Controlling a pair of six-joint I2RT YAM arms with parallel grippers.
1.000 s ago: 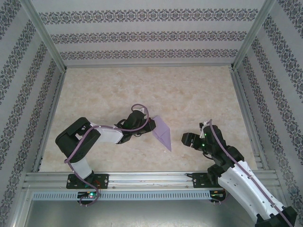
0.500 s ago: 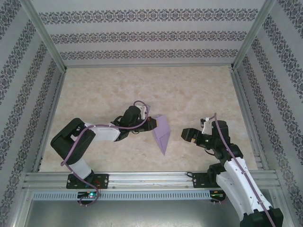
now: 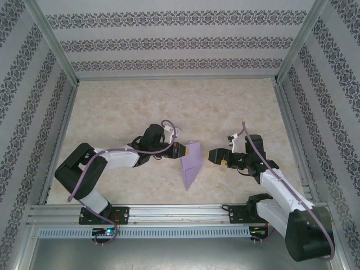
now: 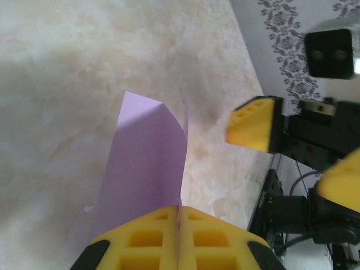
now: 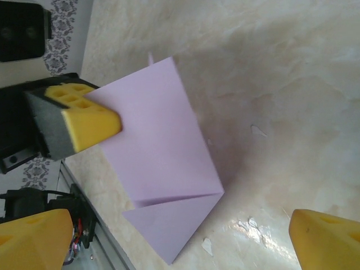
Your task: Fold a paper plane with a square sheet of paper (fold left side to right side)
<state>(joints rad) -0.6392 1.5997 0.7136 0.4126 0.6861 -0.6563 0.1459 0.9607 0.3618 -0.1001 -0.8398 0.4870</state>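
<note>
The paper plane (image 3: 191, 163), half-folded, hangs over the counter (image 3: 225, 107) between the arms, its edge pinched by the left fingers (image 4: 140, 243). The right fingers (image 5: 327, 239) face it, spread wide. I'd guess a handover or refold: they must close on the free edge.

the far half of the table (image 3: 169, 101) is open floor for either arm. mid-table the folded paper (image 3: 191, 164) stands pinched in the left gripper (image 3: 181, 151), the wide-spread right gripper (image 3: 214, 155) just beside it, with a narrow gap between. patterned walls (image 3: 34, 112) and a metal rail (image 3: 180, 212) hem the edges.
</note>
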